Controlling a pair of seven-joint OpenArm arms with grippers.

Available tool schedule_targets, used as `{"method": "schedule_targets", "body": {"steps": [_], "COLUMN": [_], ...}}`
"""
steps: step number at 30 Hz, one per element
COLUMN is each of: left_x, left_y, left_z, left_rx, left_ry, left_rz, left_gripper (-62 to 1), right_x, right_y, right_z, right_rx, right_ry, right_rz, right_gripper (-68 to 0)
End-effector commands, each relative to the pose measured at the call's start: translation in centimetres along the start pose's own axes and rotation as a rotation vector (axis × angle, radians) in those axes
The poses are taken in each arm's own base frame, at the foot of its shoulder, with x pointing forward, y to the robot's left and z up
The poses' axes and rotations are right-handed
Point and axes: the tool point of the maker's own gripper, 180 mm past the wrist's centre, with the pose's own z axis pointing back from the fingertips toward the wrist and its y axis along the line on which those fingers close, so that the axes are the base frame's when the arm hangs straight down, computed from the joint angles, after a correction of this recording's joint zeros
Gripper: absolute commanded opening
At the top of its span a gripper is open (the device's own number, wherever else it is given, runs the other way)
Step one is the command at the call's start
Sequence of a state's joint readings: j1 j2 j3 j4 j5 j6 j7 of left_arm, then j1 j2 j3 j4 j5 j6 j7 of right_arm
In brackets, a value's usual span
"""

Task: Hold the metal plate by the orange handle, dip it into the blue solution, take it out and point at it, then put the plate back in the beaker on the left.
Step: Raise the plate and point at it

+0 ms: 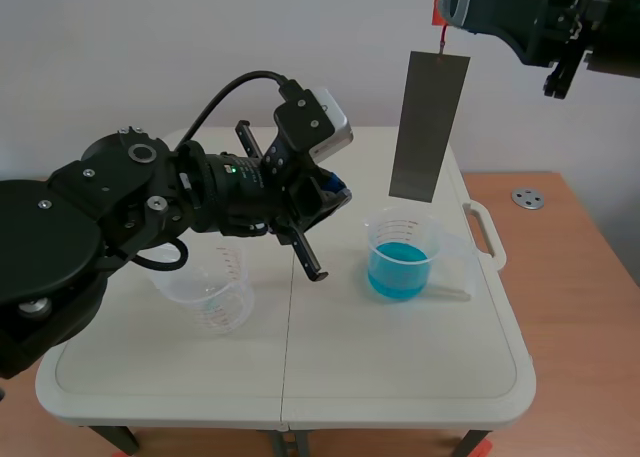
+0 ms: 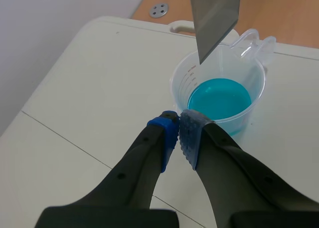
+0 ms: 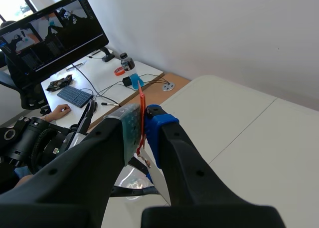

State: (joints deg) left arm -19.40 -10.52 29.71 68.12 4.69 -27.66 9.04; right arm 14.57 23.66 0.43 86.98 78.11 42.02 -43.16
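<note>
A grey metal plate (image 1: pixel 429 125) hangs upright from an orange handle (image 1: pixel 439 2), its lower edge above the beaker of blue solution (image 1: pixel 401 258). My right gripper (image 1: pixel 446 5), raised at the top right, is shut on the orange handle (image 3: pixel 141 113). My left gripper (image 1: pixel 335 192) is shut on nothing; its tips (image 2: pixel 178 133) sit just short of the blue beaker (image 2: pixel 219 99), aimed toward the plate (image 2: pixel 212 16). An empty clear beaker (image 1: pixel 212 295) stands on the left, partly hidden by the left arm.
The white folding table (image 1: pixel 400 362) has a carry handle (image 1: pixel 487 235) at its right edge, close to the blue beaker's handle. A wooden tabletop with a round metal disc (image 1: pixel 527 198) lies to the right. A desk with a monitor (image 3: pixel 50 36) stands beyond the table.
</note>
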Motion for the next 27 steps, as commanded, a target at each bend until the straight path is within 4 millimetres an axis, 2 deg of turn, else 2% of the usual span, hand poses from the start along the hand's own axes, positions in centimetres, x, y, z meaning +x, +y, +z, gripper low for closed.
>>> {"method": "schedule_targets", "body": {"steps": [1,7,13,17,21,27], "left_x": [1.1,0.6,-0.1,-0.8,-2.3,-4.4], "left_y": [0.6,0.6,2.6,4.1,5.2,6.6], "left_z": [0.0,0.0,1.1,3.6,6.7,12.3], "left_rx": [0.012,0.012,0.124,0.212,0.273,0.364], "left_ry": [-0.027,-0.005,0.002,-0.009,0.022,0.071], "left_rz": [-0.007,-0.005,0.0,-0.006,-0.017,0.014], "left_gripper": [-54.9,-54.9,-54.9,-54.9,-54.9,-54.9], "right_x": [2.3,2.4,2.5,2.6,2.6,2.9], "right_y": [0.6,0.6,0.6,0.6,0.6,0.8], "right_z": [0.2,0.2,0.2,0.2,0.2,0.2], "right_rx": [0.027,0.027,0.027,0.028,0.028,0.036], "right_ry": [-0.061,-0.071,-0.075,-0.076,-0.076,-0.095], "right_rz": [0.035,0.035,0.035,0.035,0.034,0.026], "right_gripper": [-66.2,-66.2,-66.2,-66.2,-66.2,-66.2]}}
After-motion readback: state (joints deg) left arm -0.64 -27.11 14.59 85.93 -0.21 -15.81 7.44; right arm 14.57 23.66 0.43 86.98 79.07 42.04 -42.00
